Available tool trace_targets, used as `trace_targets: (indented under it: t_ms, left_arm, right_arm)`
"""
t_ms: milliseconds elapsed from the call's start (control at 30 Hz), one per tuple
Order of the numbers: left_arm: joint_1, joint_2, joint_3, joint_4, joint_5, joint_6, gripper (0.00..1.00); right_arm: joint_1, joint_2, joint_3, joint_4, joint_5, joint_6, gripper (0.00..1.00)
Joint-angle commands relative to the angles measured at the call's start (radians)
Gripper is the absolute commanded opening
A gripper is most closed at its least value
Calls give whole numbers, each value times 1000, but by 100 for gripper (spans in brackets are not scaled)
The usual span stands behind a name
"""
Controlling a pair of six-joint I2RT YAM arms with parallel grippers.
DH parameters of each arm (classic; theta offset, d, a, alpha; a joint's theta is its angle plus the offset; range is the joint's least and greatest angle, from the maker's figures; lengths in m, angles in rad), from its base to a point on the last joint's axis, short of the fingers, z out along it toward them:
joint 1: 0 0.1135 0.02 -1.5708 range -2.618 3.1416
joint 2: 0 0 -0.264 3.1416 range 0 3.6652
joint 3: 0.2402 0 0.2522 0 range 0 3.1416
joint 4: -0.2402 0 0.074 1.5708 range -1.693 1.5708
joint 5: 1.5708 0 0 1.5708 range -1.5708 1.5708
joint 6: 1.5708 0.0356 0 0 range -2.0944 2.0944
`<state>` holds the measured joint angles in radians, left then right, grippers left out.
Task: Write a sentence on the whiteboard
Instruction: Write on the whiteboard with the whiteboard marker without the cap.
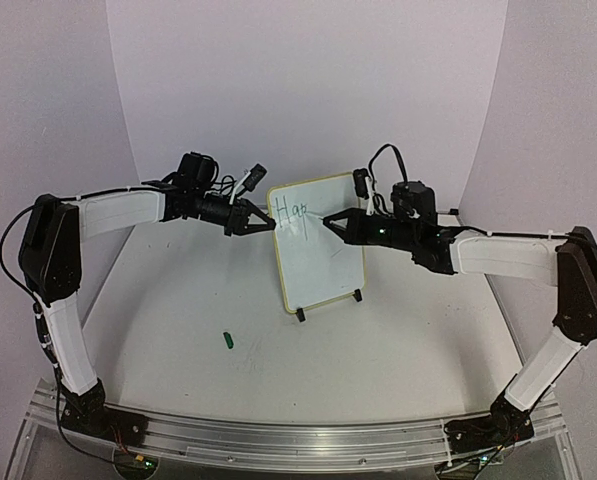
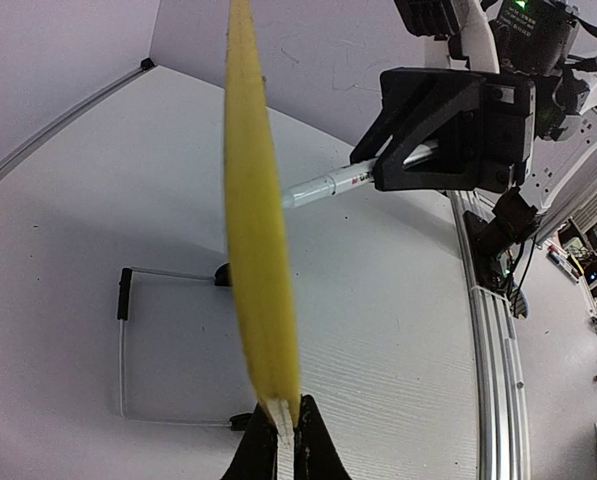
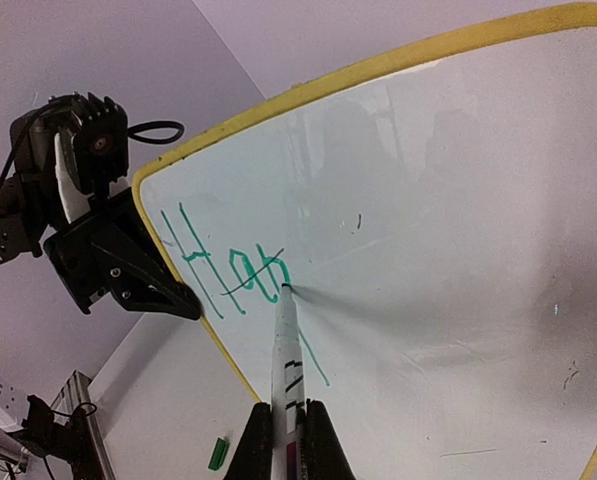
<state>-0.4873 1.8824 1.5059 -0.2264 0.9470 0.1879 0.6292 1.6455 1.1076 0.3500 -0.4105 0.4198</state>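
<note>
We find one whiteboard standing upright near the middle of the table on two black feet, with its long axis vertical and its white face turned toward the arm bases. Its frame is pale yellow with rounded corners. The lettering is thin and green, sits in the upper left corner, and reads "Hap" on a single line. The left gripper is clamped on the board's left frame edge. The right gripper is clenched around one white marker, whose tip points at the board and touches the last letter. One green cap lies on the table, well apart from the board, to its left.
</note>
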Motion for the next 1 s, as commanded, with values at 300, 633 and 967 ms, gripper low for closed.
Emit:
trace_targets:
  t_ms: [300, 633, 967]
  left_arm:
    - [-7, 16, 20, -63, -5, 31, 0]
    - [-7, 17, 20, -62, -3, 31, 0]
    - [-7, 14, 19, -64, -3, 33, 0]
  right_arm:
    - [7, -78, -20, 27, -36, -14, 0]
    - [6, -90, -4, 13, 41, -27, 0]
    - [7, -30, 48, -4, 59, -34, 0]
